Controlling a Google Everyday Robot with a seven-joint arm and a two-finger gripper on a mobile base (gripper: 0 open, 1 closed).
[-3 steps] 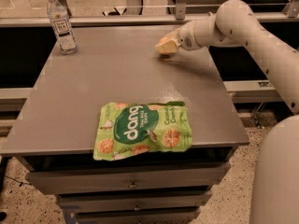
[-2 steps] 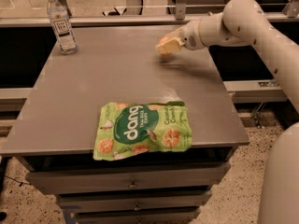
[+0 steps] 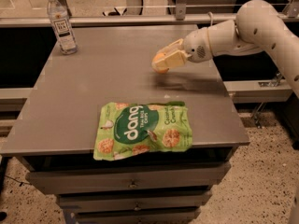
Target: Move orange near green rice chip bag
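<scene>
A white robot arm (image 3: 261, 29) reaches in from the upper right of the frame. Its gripper (image 3: 162, 62) is over the right middle part of a grey table (image 3: 107, 83). The pale fingers (image 3: 172, 58) are closed around the orange (image 3: 159, 58). Only a small bit of the orange peeks out at the left end, between the fingers. A dark shadow lies on the table just below and to the right of the gripper, so the orange looks lifted off the top.

The green chip bag (image 3: 142, 129) lies flat at the lower middle of the frame, at the front edge of the table. It is well apart from the orange, which is up and a little to the right of it.

A water bottle (image 3: 60, 23) stands upright at the upper left corner of the table. There are drawers (image 3: 131, 184) under the table.
</scene>
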